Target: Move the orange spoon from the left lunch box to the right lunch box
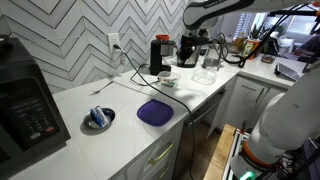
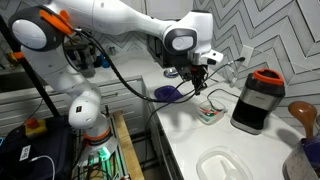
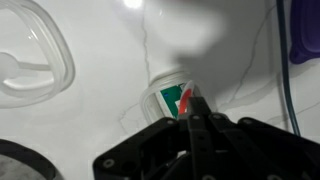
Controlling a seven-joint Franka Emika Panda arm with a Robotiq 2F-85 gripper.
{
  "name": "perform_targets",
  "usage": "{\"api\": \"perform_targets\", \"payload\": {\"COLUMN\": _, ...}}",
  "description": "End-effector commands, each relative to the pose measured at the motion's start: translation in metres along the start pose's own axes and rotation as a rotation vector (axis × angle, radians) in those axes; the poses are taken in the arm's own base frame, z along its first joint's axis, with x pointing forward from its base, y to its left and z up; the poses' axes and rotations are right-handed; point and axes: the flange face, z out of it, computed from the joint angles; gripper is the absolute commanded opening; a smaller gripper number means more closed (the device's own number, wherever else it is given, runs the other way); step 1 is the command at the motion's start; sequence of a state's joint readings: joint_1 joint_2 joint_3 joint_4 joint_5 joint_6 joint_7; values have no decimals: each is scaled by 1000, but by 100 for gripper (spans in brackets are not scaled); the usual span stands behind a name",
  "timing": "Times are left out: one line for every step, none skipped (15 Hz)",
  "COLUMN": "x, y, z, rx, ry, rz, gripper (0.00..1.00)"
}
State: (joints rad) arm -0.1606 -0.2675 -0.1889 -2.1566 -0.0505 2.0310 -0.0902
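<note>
My gripper (image 3: 192, 112) is shut and empty. It hangs right above a small clear lunch box (image 3: 170, 92) with green and red contents. In an exterior view the gripper (image 2: 199, 78) hovers just above that box (image 2: 210, 112) on the white counter. In the wider exterior view the same box (image 1: 166, 81) sits near the black appliance. A second clear lunch box (image 1: 98, 119) lies further along the counter.
A purple lid (image 1: 155, 112) lies near the counter's front edge. A black blender-like appliance (image 2: 255, 100) stands beside the clear box. A wooden spoon (image 2: 300, 114) and cables (image 2: 228, 68) are near the wall.
</note>
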Motion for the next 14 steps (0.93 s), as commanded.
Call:
{"api": "perform_targets", "payload": {"x": -29, "y": 14, "z": -48, "rx": 41, "ry": 14, "rz": -34, "gripper": 0}}
{"api": "perform_targets", "payload": {"x": -33, "y": 11, "z": -49, "rx": 47, "ry": 7, "rz": -86, "gripper": 19}}
{"api": "perform_targets", "payload": {"x": -35, "y": 6, "z": -43, "rx": 42, "ry": -3, "rz": -112, "gripper": 28}}
{"api": "perform_targets", "payload": {"x": -36, "y": 3, "z": -37, "rx": 57, "ry": -16, "rz": -119, "gripper": 34}}
{"api": "perform_targets", "payload": {"x": -33, "y": 0, "z": -24, "rx": 66, "ry": -22, "rz": -104, "gripper": 40}}
{"api": "perform_targets", "payload": {"x": -31, "y": -3, "z": -12, "rx": 78, "ry": -27, "rz": -90, "gripper": 49}}
{"api": "perform_targets", "payload": {"x": -28, "y": -6, "z": 0, "rx": 78, "ry": -32, "rz": -75, "gripper": 56}}
{"api": "perform_targets", "payload": {"x": -25, "y": -7, "z": 13, "rx": 82, "ry": -36, "rz": -60, "gripper": 65}}
{"api": "perform_targets", "payload": {"x": -21, "y": -7, "z": 25, "rx": 85, "ry": -41, "rz": -33, "gripper": 71}}
{"api": "perform_targets", "payload": {"x": -19, "y": -3, "z": 28, "rx": 105, "ry": -55, "rz": -4, "gripper": 80}}
{"api": "perform_targets", "payload": {"x": -22, "y": -7, "z": 15, "rx": 70, "ry": -46, "rz": -56, "gripper": 62}}
{"api": "perform_targets", "payload": {"x": -19, "y": -7, "z": 24, "rx": 77, "ry": -58, "rz": -42, "gripper": 68}}
{"api": "perform_targets", "payload": {"x": -18, "y": -6, "z": 29, "rx": 81, "ry": -66, "rz": -36, "gripper": 77}}
{"api": "perform_targets", "payload": {"x": -17, "y": -6, "z": 31, "rx": 82, "ry": -70, "rz": -33, "gripper": 80}}
